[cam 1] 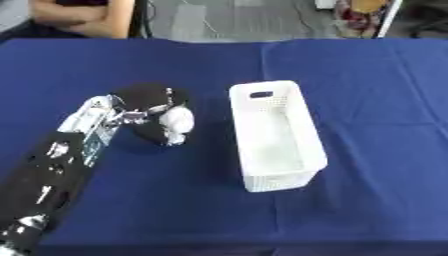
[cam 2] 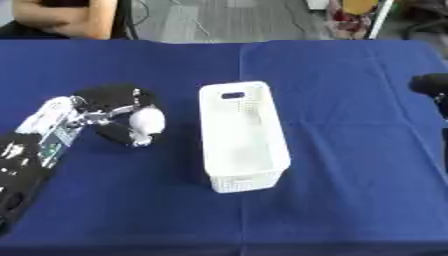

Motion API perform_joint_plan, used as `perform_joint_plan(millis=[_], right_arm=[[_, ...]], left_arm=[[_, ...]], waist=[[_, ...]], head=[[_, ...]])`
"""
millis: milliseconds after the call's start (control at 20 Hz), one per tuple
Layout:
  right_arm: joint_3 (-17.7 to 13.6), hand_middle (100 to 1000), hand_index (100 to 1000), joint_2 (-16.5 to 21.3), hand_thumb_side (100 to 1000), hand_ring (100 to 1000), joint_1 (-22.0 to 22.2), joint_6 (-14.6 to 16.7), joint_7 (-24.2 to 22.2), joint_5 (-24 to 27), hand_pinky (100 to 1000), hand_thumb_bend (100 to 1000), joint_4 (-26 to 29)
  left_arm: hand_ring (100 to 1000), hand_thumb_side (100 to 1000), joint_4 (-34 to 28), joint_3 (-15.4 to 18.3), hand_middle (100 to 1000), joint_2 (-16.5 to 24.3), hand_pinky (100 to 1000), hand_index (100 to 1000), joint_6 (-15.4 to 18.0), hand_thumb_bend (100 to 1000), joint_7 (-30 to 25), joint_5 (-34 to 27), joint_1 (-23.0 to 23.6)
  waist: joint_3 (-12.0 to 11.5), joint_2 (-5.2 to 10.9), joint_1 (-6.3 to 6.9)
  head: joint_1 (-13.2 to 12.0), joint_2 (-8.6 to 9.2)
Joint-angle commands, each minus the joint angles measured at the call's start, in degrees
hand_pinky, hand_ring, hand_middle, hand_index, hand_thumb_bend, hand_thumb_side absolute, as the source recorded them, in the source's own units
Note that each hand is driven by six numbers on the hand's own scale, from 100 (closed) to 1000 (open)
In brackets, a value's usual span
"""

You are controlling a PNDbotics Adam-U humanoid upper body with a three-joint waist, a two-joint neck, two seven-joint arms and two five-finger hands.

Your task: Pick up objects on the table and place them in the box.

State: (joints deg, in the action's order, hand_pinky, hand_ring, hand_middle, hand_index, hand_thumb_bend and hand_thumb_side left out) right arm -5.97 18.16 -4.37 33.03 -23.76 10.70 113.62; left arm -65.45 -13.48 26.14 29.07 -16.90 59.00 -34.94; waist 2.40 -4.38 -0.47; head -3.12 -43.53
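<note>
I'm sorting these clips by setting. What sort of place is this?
Probably a lab or workshop set up for robot trials: a table under a dark blue cloth, one white perforated plastic box, the robot's black left hand holding a white object, and bare grey flooring behind.

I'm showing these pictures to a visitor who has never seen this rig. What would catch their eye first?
Most likely the white box, a slotted basket standing out brightly against the dark blue tablecloth at the middle of the table. Next, just to its left, the robot's left hand is curled round a white object. A dark right hand shows only at the right edge of the right eye view.
</note>
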Motion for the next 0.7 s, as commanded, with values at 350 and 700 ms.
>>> perform_joint_plan(millis=[350,700], right_arm=[[-0.17,776,865,0.93,703,820,-0.37,0.11,-0.14,0.27,836,100,0.98],[-0.16,776,865,0.96,703,820,-0.39,0.11,-0.11,0.21,836,100,0.98]], left_arm=[[456,601,2.2,0.89,658,-0.24,298,787,0.49,480,1.99,0.78,-1.8],[321,193,2.45,1.22,586,-0.09,100,718,-1.27,124,2.52,0.41,-1.54]], waist=[[0.05,0.61,-0.13],[-0.03,0.63,-0.13]], head=[[-0.66,0.43],[-0.63,0.42]])
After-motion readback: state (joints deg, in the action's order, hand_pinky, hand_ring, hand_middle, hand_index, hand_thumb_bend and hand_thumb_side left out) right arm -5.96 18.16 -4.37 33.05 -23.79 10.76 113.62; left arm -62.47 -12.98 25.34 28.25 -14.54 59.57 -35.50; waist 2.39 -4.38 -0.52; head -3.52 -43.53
